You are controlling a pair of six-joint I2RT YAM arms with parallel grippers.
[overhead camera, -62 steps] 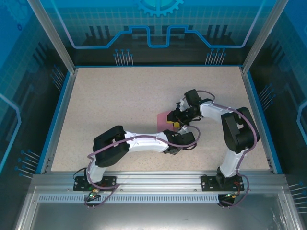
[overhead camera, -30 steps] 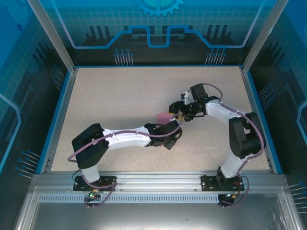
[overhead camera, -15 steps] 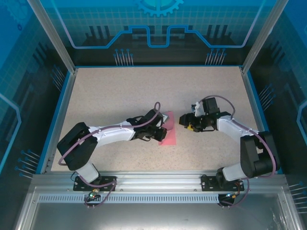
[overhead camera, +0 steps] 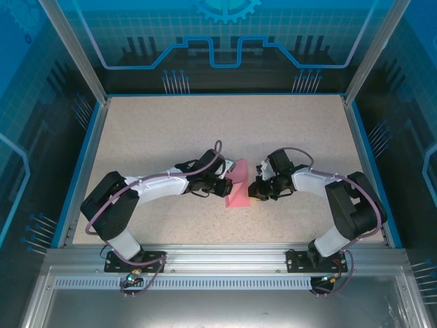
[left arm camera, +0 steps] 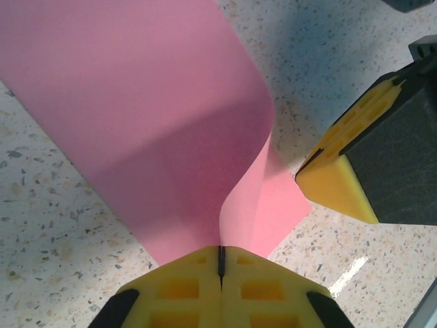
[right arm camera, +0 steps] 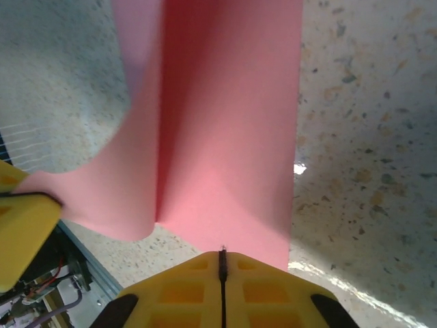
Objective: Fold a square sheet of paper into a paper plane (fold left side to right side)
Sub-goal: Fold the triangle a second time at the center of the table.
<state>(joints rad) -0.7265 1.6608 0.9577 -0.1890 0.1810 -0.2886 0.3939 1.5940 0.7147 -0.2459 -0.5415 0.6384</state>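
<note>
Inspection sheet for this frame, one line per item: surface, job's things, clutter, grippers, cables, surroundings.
Surface: speckled beige table with a blue edge.
Job's things: pink square sheet of paper, one side lifted and curling over, no flat fold yet.
Clutter: nothing seen.
Grippers: left gripper shut on the paper's lifted edge; right gripper shut, tips at the paper's opposite edge, grip unclear.
Cables: purple cables run along both arms, looped near the wrists.
Surroundings: blue panels, aluminium frame.
</note>
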